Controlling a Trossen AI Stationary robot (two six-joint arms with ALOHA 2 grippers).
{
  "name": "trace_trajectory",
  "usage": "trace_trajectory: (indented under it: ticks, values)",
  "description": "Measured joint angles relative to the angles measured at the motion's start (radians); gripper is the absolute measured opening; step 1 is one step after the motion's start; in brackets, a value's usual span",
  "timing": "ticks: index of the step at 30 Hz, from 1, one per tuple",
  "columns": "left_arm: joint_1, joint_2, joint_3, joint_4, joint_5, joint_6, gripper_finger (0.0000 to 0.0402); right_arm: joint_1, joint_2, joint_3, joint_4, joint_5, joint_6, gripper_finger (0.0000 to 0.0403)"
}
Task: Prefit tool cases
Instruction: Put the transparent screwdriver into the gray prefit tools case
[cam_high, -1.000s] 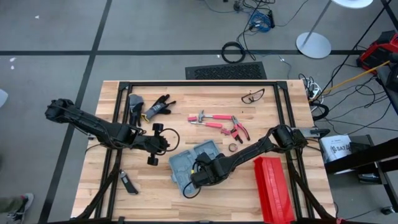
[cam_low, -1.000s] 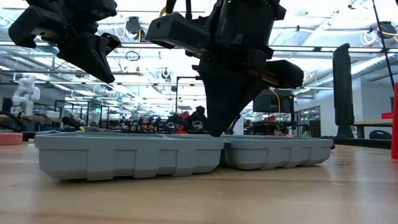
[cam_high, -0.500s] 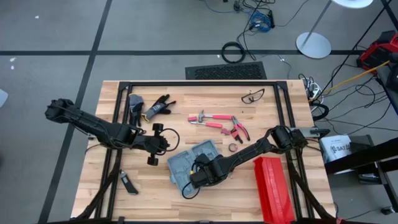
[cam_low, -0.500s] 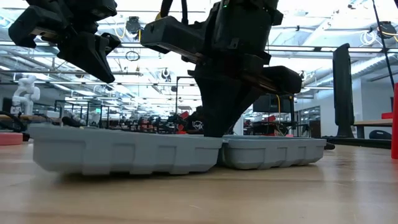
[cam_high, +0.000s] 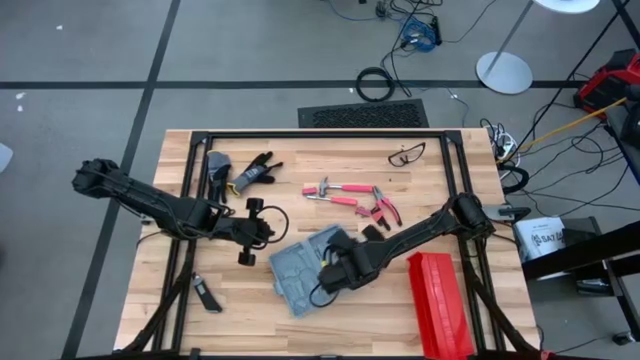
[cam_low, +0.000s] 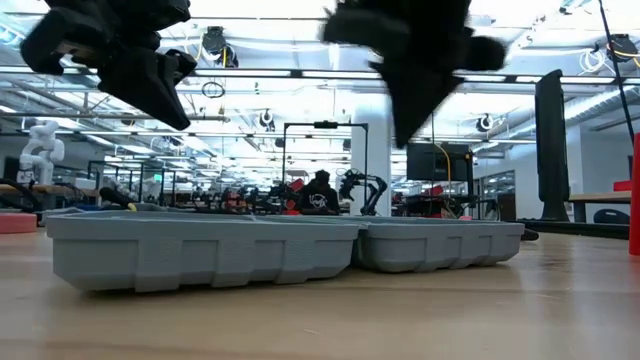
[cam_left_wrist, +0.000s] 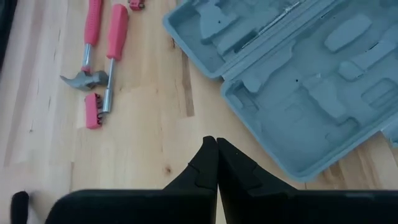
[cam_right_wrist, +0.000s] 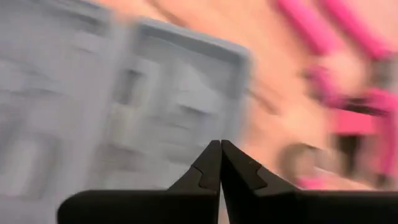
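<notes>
The blue-grey tool case (cam_high: 295, 268) lies open and flat on the wooden table, near its front middle. Both halves (cam_low: 210, 250) rest on their undersides, and the grey moulded slots (cam_left_wrist: 311, 81) face up. My right gripper (cam_high: 325, 278) hangs shut above the case, clear of it in the low view (cam_low: 415, 110), with the case blurred beneath it in its wrist view (cam_right_wrist: 221, 146). My left gripper (cam_high: 270, 232) is shut and held above the table just left of the case (cam_left_wrist: 216, 144).
A long red ribbed box (cam_high: 440, 300) lies at the front right. A pink-handled hammer (cam_high: 325, 190), pliers (cam_high: 385, 208), black gloves (cam_high: 255, 172) and safety glasses (cam_high: 407, 153) lie behind the case. A small knife (cam_high: 207, 295) lies at the front left.
My right gripper has risen off the tool case, swung a little toward the table's right and far side and tipped, staying shut. One half of the case stood slightly lifted half a second ago and now lies flat again.
</notes>
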Motion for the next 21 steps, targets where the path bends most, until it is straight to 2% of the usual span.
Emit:
trace_trajectory:
  ticks: [3,7,10,13,16,18,21]
  values:
    - [0.022,0.0,0.0,0.022,-0.036,0.032,0.0008,-0.01,-0.004,-0.001,-0.095,-0.016,0.007,0.0]
    - [0.076,0.0,0.0,0.099,-0.039,0.099,0.0008,-0.038,-0.01,-0.001,-0.045,-0.127,-0.181,0.0]
    - [0.135,0.0,0.0,0.154,-0.014,0.155,0.0008,-0.064,-0.01,-0.011,-0.048,-0.14,-0.281,0.0]
    - [0.201,0.001,0.0,0.196,0.078,0.181,0.0008,-0.098,-0.01,-0.02,-0.048,-0.14,-0.378,0.0]
    - [0.249,0.032,0.0,0.267,0.268,0.182,0.0008,-0.135,-0.014,-0.035,-0.082,-0.139,-0.461,0.0]
    - [0.256,0.083,0.001,0.372,0.37,0.175,0.0008,-0.164,-0.024,-0.069,-0.099,-0.14,-0.502,0.0]
    - [0.25,0.178,0.002,0.487,0.397,0.175,0.0008,-0.209,-0.071,-0.155,-0.053,-0.141,-0.555,0.0]
